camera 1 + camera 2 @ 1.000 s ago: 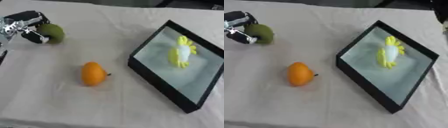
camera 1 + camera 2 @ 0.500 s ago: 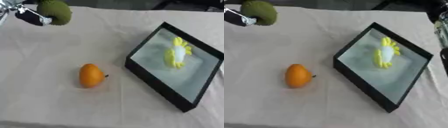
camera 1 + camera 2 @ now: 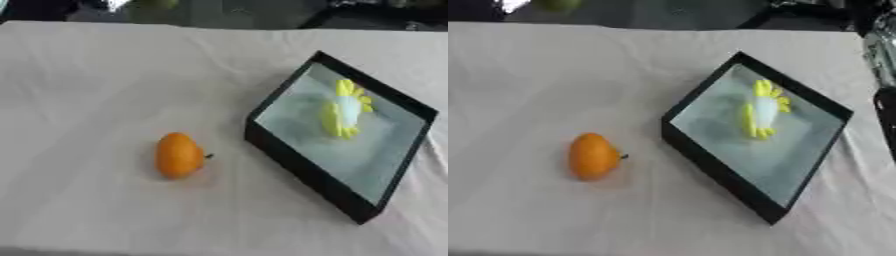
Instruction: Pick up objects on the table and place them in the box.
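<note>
A bit of the left hand shows at the top edge of both views. At the right edge of the right eye view, part of the right arm (image 3: 884, 75) appears, dark and silvery. Its hand cannot be seen.

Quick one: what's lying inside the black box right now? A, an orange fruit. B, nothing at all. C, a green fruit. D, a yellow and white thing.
D: a yellow and white thing lies in the box, while the orange fruit sits on the cloth to the box's left.
</note>
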